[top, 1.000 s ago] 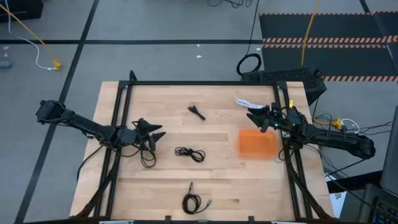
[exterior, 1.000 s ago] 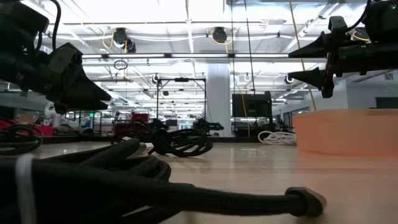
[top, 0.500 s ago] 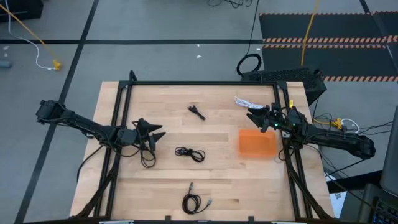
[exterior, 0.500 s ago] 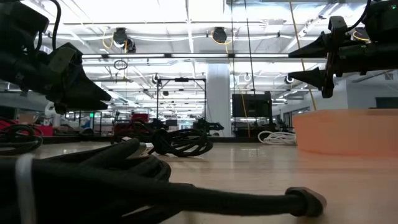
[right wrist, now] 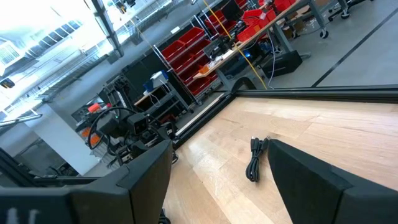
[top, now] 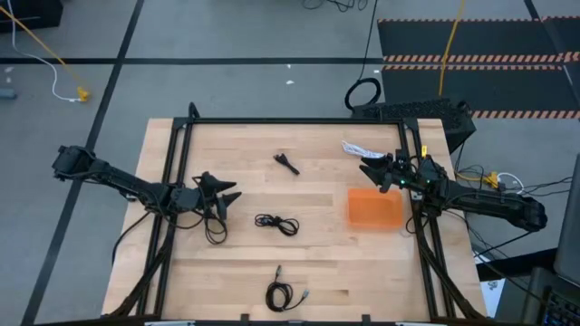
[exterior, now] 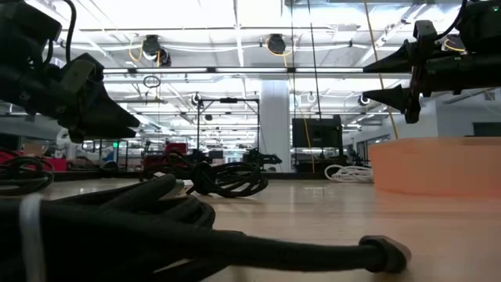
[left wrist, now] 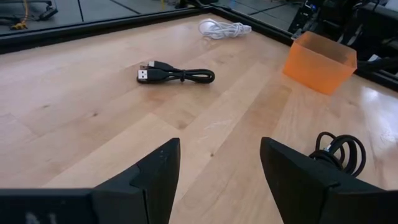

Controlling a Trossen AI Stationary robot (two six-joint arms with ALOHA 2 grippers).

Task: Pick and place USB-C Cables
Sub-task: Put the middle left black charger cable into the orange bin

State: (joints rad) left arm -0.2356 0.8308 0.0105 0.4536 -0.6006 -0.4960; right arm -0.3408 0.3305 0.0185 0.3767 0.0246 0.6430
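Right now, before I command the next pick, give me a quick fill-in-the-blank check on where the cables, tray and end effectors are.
1. The orange tray holds ____ cables.
2. The only cable that is not black is ____ and lies at the table's far edge, near the right end effector.
3. Both end effectors, including the left end effector, have their fingers ____.
4. Counting the white cable, ____ coiled cables lie on the table.

Missing words: no; white; open; five
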